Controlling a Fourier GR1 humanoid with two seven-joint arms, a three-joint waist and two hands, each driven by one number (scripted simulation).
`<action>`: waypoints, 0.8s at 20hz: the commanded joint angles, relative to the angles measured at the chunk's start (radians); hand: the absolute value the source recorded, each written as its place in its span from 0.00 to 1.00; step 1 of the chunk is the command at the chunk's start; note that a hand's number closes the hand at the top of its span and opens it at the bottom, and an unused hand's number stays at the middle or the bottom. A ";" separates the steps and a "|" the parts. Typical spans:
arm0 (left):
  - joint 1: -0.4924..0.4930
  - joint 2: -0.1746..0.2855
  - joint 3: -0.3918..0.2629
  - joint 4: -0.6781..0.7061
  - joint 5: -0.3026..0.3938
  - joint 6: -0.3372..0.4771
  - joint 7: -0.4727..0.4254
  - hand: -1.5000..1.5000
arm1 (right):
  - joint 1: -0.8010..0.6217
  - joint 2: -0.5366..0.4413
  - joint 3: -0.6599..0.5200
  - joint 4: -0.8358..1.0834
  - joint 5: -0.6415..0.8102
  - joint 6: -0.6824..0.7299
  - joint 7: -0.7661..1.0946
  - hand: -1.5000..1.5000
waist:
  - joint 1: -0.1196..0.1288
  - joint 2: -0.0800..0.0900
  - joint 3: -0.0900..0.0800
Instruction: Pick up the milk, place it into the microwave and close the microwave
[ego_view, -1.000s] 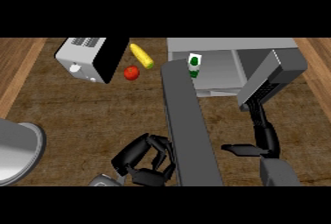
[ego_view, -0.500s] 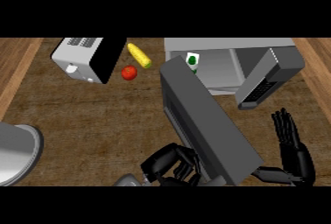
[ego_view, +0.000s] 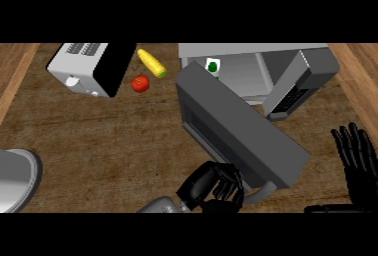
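The milk carton, white with a green mark, stands inside the open microwave at the back right. The microwave's grey door slants across the middle of the counter towards me. My left hand is curled against the door's near end, just left of its curved handle, and I see nothing held in it. My right hand stands open at the right edge, fingers up, apart from the door.
At the back left stands a white and black toaster. A red tomato and a yellow corn cob lie between it and the microwave. A grey round vessel shows at the left edge. Wooden counter strips run along both sides.
The door has swung to the right and shows more of its face. My right hand has left the door and moved to the right edge, fingers up. The left hand followed the door's end.
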 joint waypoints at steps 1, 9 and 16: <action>-0.060 -0.015 -0.055 -0.002 0.111 0.128 -0.035 1.00 | 0.001 -0.009 0.018 -0.091 -0.035 0.030 0.050 0.00 | -0.028 0.005 -0.003; -0.179 -0.016 -0.041 0.047 0.250 0.236 -0.106 1.00 | -0.018 -0.088 0.044 -0.175 -0.114 0.154 0.118 0.00 | -0.081 0.020 -0.004; -0.307 -0.016 0.000 0.095 0.367 0.298 -0.095 1.00 | -0.033 -0.105 0.068 -0.227 -0.177 0.196 0.171 0.00 | -0.137 0.034 -0.003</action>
